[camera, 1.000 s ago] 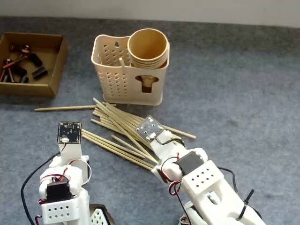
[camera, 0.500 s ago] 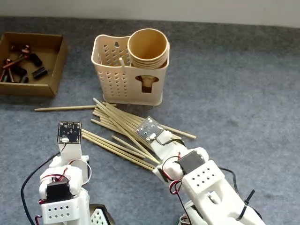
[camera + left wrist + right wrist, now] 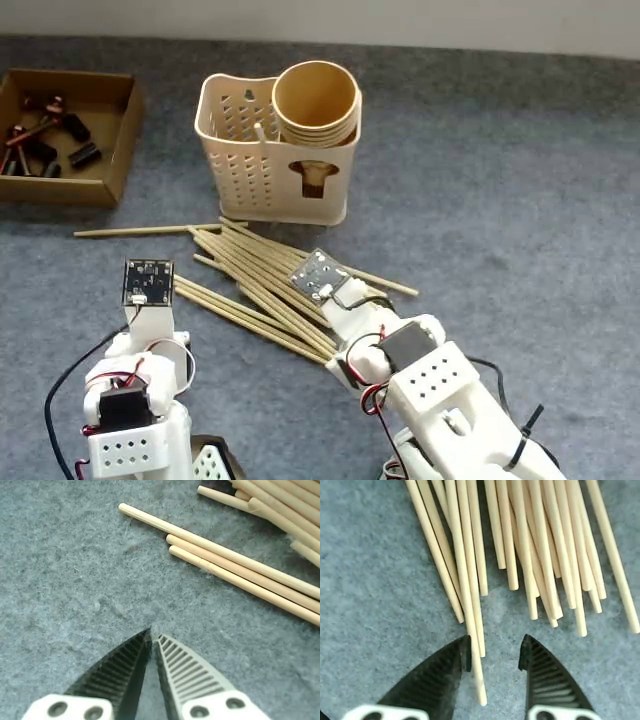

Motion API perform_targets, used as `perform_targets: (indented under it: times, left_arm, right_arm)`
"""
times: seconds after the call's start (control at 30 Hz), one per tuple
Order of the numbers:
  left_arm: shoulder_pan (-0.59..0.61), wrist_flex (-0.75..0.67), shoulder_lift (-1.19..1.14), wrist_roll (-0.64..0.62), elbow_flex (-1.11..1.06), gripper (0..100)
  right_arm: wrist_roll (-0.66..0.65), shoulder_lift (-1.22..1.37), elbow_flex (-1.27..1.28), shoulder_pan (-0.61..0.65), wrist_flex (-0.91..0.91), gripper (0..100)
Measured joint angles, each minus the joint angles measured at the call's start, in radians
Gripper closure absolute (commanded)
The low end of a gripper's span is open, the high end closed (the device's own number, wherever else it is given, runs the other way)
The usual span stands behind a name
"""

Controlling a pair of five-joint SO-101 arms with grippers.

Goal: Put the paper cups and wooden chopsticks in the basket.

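From the wrist views: right fingers apart astride one chopstick, left fingers together.

I see a grey, felt-covered bench. At twelve o'clock the basket stands upright on it, and at ten o'clock sits an open cardboard box. The wooden chopsticks lie fanned at centre. One chopstick lies crosswise toward nine o'clock, its end by the pile.
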State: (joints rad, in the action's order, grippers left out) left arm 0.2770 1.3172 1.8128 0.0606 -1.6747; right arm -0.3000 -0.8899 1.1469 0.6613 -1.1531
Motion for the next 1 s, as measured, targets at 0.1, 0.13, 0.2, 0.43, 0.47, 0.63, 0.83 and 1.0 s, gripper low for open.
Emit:
perform_targets:
  times: [0.1, 0.13, 0.2, 0.43, 0.47, 0.63, 0.83, 1.0]
  left_arm:
    - [0.000, 0.000, 0.000, 0.000, 0.000, 100]
    - [0.000, 0.000, 0.000, 0.000, 0.000, 100]
    - [0.000, 0.000, 0.000, 0.000, 0.000, 100]
    - [0.000, 0.000, 0.000, 0.000, 0.000, 100]
    - [0.000, 0.000, 0.000, 0.000, 0.000, 100]
    - [0.000, 0.000, 0.000, 0.000, 0.000, 100]
    - [0.000, 0.000, 0.000, 0.000, 0.000, 100]
    - [0.000, 0.000, 0.000, 0.000, 0.000, 100]
  right_arm:
    - [0.000, 0.023, -0.031, 0.000, 0.017, 83.5]
    - [0.000, 0.044, -0.041, 0.000, 0.020, 83.5]
    - [0.000, 0.100, -0.077, 0.000, 0.023, 83.6]
    - [0.037, 0.259, -0.218, 0.058, 0.031, 83.6]
    - [0.037, 0.267, -0.230, 0.068, 0.031, 83.6]
    - [0.051, 0.281, -0.253, 0.083, 0.048, 83.6]
    - [0.100, 0.284, -0.193, 0.083, 0.150, 83.6]
    - [0.106, 0.284, -0.147, 0.083, 0.193, 83.6]
